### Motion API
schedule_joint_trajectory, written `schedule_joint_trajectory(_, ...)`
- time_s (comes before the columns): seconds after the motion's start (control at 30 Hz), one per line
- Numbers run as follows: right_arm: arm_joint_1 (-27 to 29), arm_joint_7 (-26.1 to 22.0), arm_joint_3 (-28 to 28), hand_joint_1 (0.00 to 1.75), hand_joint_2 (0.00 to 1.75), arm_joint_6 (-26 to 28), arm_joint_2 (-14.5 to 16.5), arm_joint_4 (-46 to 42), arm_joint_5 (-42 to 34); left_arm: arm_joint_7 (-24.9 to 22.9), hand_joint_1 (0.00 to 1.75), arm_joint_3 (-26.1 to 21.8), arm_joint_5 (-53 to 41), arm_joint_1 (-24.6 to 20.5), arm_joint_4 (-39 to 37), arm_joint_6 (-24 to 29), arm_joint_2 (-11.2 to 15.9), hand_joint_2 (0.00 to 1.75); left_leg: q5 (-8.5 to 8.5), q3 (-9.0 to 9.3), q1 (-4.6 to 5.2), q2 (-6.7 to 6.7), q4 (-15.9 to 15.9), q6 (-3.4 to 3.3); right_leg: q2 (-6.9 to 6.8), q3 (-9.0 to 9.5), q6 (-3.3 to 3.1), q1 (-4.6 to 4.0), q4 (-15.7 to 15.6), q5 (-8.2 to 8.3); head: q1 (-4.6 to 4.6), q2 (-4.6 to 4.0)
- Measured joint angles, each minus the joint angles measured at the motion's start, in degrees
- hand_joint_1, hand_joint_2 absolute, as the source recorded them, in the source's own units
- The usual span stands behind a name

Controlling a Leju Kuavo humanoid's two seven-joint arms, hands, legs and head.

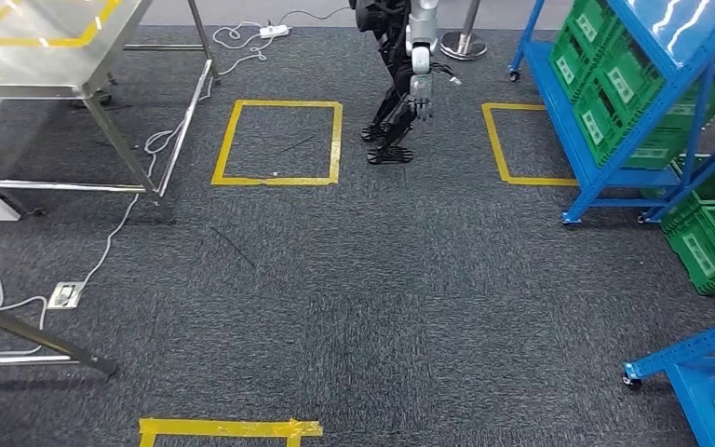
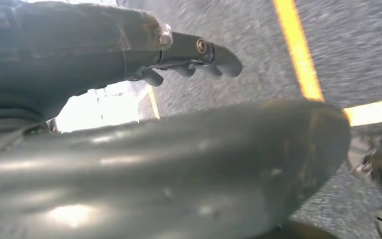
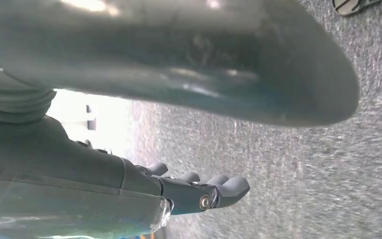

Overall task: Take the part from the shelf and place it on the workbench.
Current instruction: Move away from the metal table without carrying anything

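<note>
Grey left hand (image 2: pixel 179 99), fingers (image 2: pixel 219 57) outstretched, empty.

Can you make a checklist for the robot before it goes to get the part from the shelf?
1. Left hand free: ok, fingers straight, holding nothing.
2. Right hand free: ok, holding nothing.
3. Blue metal shelf with green plastic crates in sight: ok, to the right.
4. Steel workbench in sight: ok, far left.
5. Grey carpet path open: ok, another robot stands only at the far end.
6. Part spotted: cannot tell.
</note>
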State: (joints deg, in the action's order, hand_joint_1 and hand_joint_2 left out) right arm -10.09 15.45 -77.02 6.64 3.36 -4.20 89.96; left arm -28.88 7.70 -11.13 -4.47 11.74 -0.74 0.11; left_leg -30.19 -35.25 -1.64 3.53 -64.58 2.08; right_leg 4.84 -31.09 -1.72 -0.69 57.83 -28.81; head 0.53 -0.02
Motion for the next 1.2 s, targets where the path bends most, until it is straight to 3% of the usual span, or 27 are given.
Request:
schedule_joint_trajectory(0.07,-0.2,0.5,0.0,0.0,0.0,0.1,-0.4,0.0,0.0,0.1,0.0,0.5,0.0,-0.1,0.0,-0.1,-0.2,0.0,1.11,1.61,-0.18,2.52,4.2,-0.27,1.5,-0.42,0.72,0.24,0.8,-0.6,0.04,0.0)
schedule_joint_trajectory(0.1,-0.4,0.7,0.0,0.0,0.0,0.1,-0.6,0.0,0.1,0.1,0.0,0.7,0.0,-0.1,0.0,-0.1,-0.3,0.0,0.58,2.01,-0.09,2.53,4.7,-0.48,2.25,-0.69,1.07,0.41,0.9,-0.69,0.1,0.0)
schedule_joint_trajectory(0.13,-0.4,0.9,0.0,0.0,0.0,0.1,-0.8,0.0,0.1,0.3,0.0,0.9,0.0,-0.1,0.0,0.0,-0.3,0.0,0.3,2.42,0.01,1.68,5.1,-0.78,3.11,-0.87,1.42,0.64,0.9,-0.7,0.16,0.0)
schedule_joint_trajectory(0.17,-0.4,1.0,0.0,0.0,0.0,0.1,-0.9,0.0,0.1,0.5,0.0,1.0,0.0,-0.1,0.0,0.3,-0.3,0.0,0.3,2.71,0.08,0.85,5.4,-1.1,3.05,-0.93,1.72,0.73,1.0,-0.8,0.26,0.0)
schedule_joint_trajectory(0.23,-0.3,0.8,0.0,0.0,0.0,0.1,-1.0,0.1,0.1,1.4,0.0,1.1,0.5,0.0,0.0,1.2,-0.2,0.0,0.15,3.46,0.09,-1.18,5.9,-1.78,0.35,-2.18,2.33,0.65,3.6,-2.31,0.53,0.0)
schedule_joint_trajectory(0.3,-0.5,-0.6,0.0,0.0,0.0,0.0,-1.1,0.1,0.0,2.7,0.0,1.1,1.7,0.1,0.0,2.3,0.0,0.0,-0.25,4.05,0.32,-3.4,6.2,-2.16,-3.3,-5.71,2.82,0.69,10.2,-5.33,0.77,0.0)
schedule_joint_trajectory(0.37,-0.5,-2.2,0.0,0.0,0.0,0.0,-1.1,0.1,0.0,3.7,0.0,1.1,2.8,0.1,0.0,2.8,0.1,0.0,-0.81,4.53,0.51,-5.5,6.2,-2.21,-4.43,-9.0,3.15,0.96,15.6,-6.74,0.78,0.0)
schedule_joint_trajectory(0.4,-0.3,-2.8,0.0,0.0,0.0,0.0,-1.0,0.1,-0.1,3.9,0.0,1.1,3.1,0.1,0.0,3.0,0.2,0.0,-1.12,4.84,0.57,-6.37,6.2,-2.17,-4.68,-9.32,3.2,1.08,15.8,-5.9,0.79,0.0)
schedule_joint_trajectory(0.47,0.2,-3.8,0.0,0.0,0.0,0.1,-0.9,0.1,-0.1,4.2,0.0,1.1,3.4,-0.1,0.0,3.3,0.2,0.0,-1.75,5.64,0.61,-7.73,6.2,-1.94,-5.66,-6.99,3.0,1.18,10.5,-1.71,0.79,0.0)
schedule_joint_trajectory(0.53,0.1,-4.8,0.0,0.0,0.0,0.2,-0.9,0.1,-0.1,4.5,0.0,1.1,3.9,-0.2,0.0,3.4,0.1,0.0,-2.33,6.23,0.75,-8.76,6.2,-1.48,-7.88,-3.96,2.46,0.67,4.1,0.8,0.79,0.0)
schedule_joint_trajectory(0.6,0.0,-5.4,0.0,0.0,0.0,0.3,-0.9,0.1,-0.1,4.8,0.0,1.1,4.2,-0.3,0.0,3.4,-0.1,0.0,-2.7,6.59,0.9,-9.67,6.4,-0.9,-9.0,-2.96,1.77,0.05,1.9,0.55,0.74,0.0)
schedule_joint_trajectory(0.63,0.0,-5.3,-0.1,0.0,0.0,0.3,-0.9,0.1,-0.2,5.0,0.0,1.1,4.3,-0.4,0.0,3.4,-0.2,0.0,-2.84,6.86,0.92,-10.17,6.6,-0.6,-8.63,-2.86,1.39,-0.07,1.5,0.46,0.72,0.0)
schedule_joint_trajectory(0.67,0.1,-5.1,-0.1,0.0,0.0,0.3,-0.9,0.1,-0.3,5.0,0.0,1.1,4.3,-0.4,0.0,3.4,-0.3,0.0,-3.08,7.17,0.78,-10.14,6.7,-0.28,-8.14,-2.6,1.07,-0.01,1.2,0.52,0.7,0.0)
schedule_joint_trajectory(0.73,0.1,-4.5,-0.2,0.0,0.0,0.2,-0.9,0.1,-0.6,5.1,0.0,1.1,4.3,-0.5,0.1,3.5,-0.5,0.0,-4.47,6.82,0.53,-7.08,5.0,0.11,-7.08,-1.84,0.38,0.19,0.2,0.71,0.5,0.0)
schedule_joint_trajectory(0.8,-0.1,-4.1,-0.4,0.0,0.0,0.0,-0.8,0.1,-0.6,5.1,0.0,1.1,4.1,-0.4,0.1,3.5,-0.5,0.0,-7.26,3.56,0.49,-3.5,-1.2,0.14,-5.82,-1.4,-0.2,0.25,-0.2,0.77,0.16,0.0)
schedule_joint_trajectory(0.87,-0.3,-4.0,-0.7,0.0,0.0,-0.1,-0.6,0.1,-0.6,4.9,0.0,1.2,4.0,-0.3,0.1,3.5,-0.5,0.0,-8.86,-0.75,0.58,-3.07,-7.7,0.12,-4.12,-1.16,-0.52,0.11,-0.2,0.58,-0.04,0.0)
schedule_joint_trajectory(0.9,-0.2,-3.9,-0.8,0.0,0.0,-0.1,-0.5,0.1,-0.6,4.7,0.0,1.2,3.9,-0.2,0.1,3.5,-0.4,0.0,-8.05,-1.93,0.59,-3.08,-8.6,0.12,-3.18,-0.9,-0.55,0.05,-0.2,0.41,-0.1,0.0)
schedule_joint_trajectory(0.97,0.0,-3.8,-1.0,0.0,0.0,-0.1,-0.3,0.1,-0.6,4.5,0.0,1.2,3.9,-0.1,0.0,3.5,-0.1,0.0,-3.47,-1.31,0.53,-2.53,-4.5,0.09,-1.36,-0.23,-0.34,0.12,0.0,-0.07,-0.17,0.0)
schedule_joint_trajectory(1.03,0.1,-3.8,-1.1,0.0,0.0,-0.2,0.0,0.1,-0.7,4.4,0.0,1.2,3.9,-0.1,0.0,3.5,0.1,0.0,0.04,1.01,0.18,0.5,1.7,0.0,0.22,0.01,0.22,0.28,0.6,-0.75,-0.21,0.0)
schedule_joint_trajectory(1.1,-0.1,-4.0,-1.2,0.0,0.0,-0.3,0.2,0.1,-0.7,4.4,0.0,1.2,3.8,-0.1,0.0,3.4,0.3,0.0,0.19,2.27,0.09,2.56,4.6,-0.4,1.74,-0.44,1.01,0.58,1.0,-1.07,-0.2,0.0)
schedule_joint_trajectory(1.17,-0.1,-4.2,-1.4,0.0,0.0,-0.3,0.4,0.1,-0.8,4.3,0.0,1.2,3.8,-0.2,0.0,3.4,0.4,0.0,-0.11,2.7,0.27,1.28,5.2,-1.08,3.21,-0.81,1.7,0.92,1.0,-1.05,-0.16,0.0)
schedule_joint_trajectory(1.2,0.0,-4.2,-1.4,0.0,0.0,-0.3,0.6,0.1,-0.9,4.3,0.0,1.2,3.8,-0.2,0.0,3.3,0.4,0.0,-0.12,2.97,0.28,0.41,5.5,-1.41,2.74,-0.98,1.97,0.94,1.2,-1.27,-0.12,0.0)
